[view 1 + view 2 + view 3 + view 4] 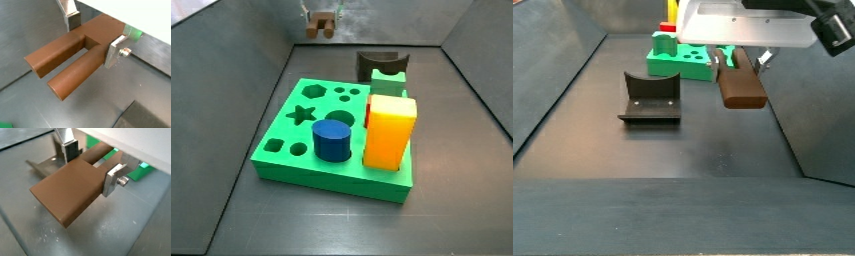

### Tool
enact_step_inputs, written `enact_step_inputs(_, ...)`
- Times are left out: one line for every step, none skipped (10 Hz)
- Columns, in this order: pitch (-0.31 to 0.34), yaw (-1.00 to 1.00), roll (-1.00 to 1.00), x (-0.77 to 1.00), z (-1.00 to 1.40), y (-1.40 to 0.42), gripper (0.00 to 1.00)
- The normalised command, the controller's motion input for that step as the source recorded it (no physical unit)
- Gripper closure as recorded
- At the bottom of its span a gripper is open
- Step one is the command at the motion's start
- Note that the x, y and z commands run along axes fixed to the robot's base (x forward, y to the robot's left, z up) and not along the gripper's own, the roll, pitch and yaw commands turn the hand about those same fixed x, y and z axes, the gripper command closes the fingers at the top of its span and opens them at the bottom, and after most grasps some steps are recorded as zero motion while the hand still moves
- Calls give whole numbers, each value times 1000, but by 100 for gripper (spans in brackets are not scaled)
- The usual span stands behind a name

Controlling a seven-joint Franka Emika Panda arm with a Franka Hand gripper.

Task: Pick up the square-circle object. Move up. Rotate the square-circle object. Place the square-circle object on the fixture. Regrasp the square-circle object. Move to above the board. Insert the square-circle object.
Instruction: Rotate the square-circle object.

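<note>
One square-circle object point(740, 85) hangs in the air, clamped between the two fingers of the gripper point(738, 60) and clear of the grey floor. In both wrist views the silver finger plates point(115, 51) press on opposite sides of its middle, and its long brown body point(70, 193) lies about level, sticking out on both sides of them. In a wrist view it shows two parallel lengths, one squared and one rounded point(75, 76), joined near the fingers.

Relative to the fixture point(649, 98), the held peg is off to the side and higher, well apart from it, with bare floor between. The fixture stands on the floor with its curved notch facing up.

Beyond the fixture lies the board point(325, 135), bright green, with star, round and hexagon holes in its top. A blue cylinder point(334, 139) stands in it, and a tall yellow-orange block point(390, 131) stands just beside the cylinder. In a side view the gripper point(321, 24) is small, well past the fixture point(380, 65).
</note>
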Motion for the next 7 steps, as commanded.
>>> enact_step_inputs(-1,-1000,-3,5,0,18,100)
enact_step_inputs(-1,-1000,-3,5,0,18,100)
enact_step_inputs(-1,-1000,-3,5,0,18,100)
enact_step_inputs(-1,-1000,-3,5,0,18,100)
enact_step_inputs(-1,-1000,-3,5,0,18,100)
enact_step_inputs(-1,-1000,-4,5,0,18,100)
enact_step_inputs(-1,-1000,-4,5,0,18,100)
